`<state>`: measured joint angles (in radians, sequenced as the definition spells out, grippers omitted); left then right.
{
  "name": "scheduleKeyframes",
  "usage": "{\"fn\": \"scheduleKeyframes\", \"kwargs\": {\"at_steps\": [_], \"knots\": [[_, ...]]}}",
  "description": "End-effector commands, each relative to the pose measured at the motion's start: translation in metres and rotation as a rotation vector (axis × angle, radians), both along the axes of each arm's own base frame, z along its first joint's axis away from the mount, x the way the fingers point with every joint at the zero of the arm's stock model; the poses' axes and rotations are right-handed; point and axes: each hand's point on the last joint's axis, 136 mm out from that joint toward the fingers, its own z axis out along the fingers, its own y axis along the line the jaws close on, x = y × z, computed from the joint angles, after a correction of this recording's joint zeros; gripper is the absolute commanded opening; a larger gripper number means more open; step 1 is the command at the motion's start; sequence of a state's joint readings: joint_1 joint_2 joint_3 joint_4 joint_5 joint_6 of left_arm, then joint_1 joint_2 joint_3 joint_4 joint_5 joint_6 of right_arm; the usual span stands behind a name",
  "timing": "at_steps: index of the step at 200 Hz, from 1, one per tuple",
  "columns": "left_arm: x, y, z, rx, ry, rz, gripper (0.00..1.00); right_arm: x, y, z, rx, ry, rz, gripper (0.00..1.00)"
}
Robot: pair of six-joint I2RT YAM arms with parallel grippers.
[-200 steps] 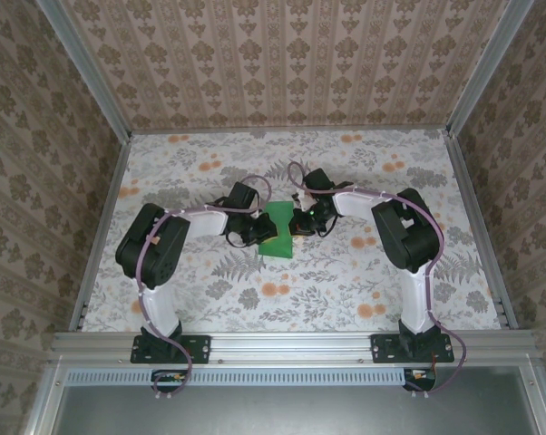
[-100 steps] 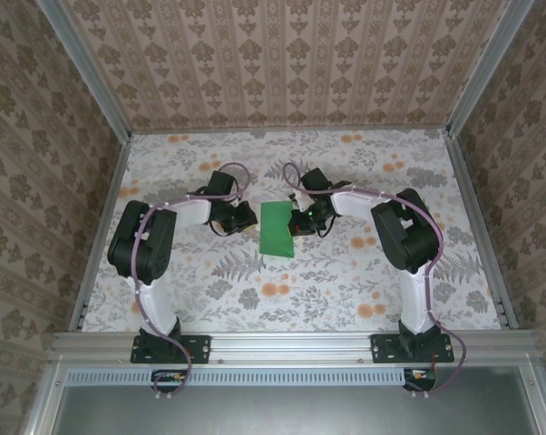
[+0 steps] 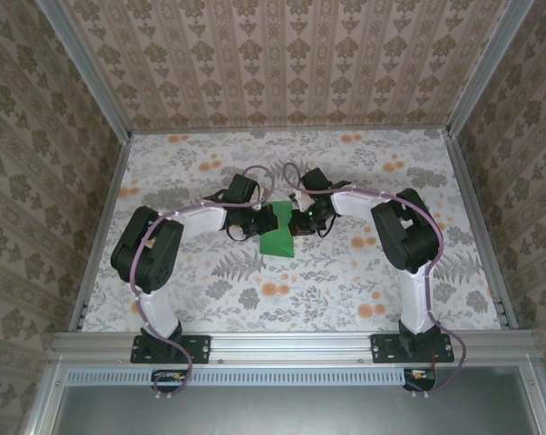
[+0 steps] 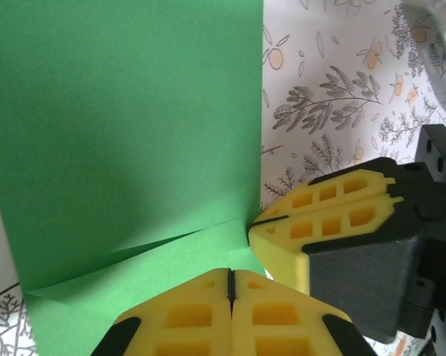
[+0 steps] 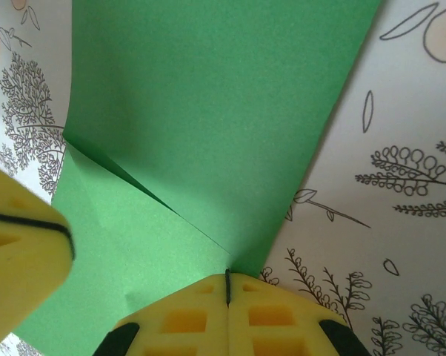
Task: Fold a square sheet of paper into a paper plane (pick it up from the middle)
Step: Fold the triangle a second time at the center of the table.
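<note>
Though creased, green paper (image 3: 277,239) (on table (image 3: 346,290))

You have a table (image 3: 373,272) covered in a pale print of grey ferns and orange blossoms, framed by metal rails (image 3: 291,343) at its sides and near edge. Close to its middle lies the square sheet of paper (image 3: 280,237), bright green, folded into a narrow strip running front to back. Your wrist views show a slanted crease near one end.
</note>
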<state>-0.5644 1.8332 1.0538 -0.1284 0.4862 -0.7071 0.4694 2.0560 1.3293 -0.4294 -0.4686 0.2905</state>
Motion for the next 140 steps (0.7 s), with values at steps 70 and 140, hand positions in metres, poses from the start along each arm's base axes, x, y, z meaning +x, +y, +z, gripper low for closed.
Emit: {"fn": "scheduleKeyframes", "kwargs": {"at_steps": [70,140], "knots": [[-0.019,0.015,-0.05,0.116,0.118,0.041,0.0,-0.001,-0.01,0.01,-0.023,0.014,-0.023,0.05],[-0.038,0.02,-0.069,0.134,0.156,0.053,0.0,-0.025,0.0,0.066,0.157,0.009,-0.151,0.08]]}}
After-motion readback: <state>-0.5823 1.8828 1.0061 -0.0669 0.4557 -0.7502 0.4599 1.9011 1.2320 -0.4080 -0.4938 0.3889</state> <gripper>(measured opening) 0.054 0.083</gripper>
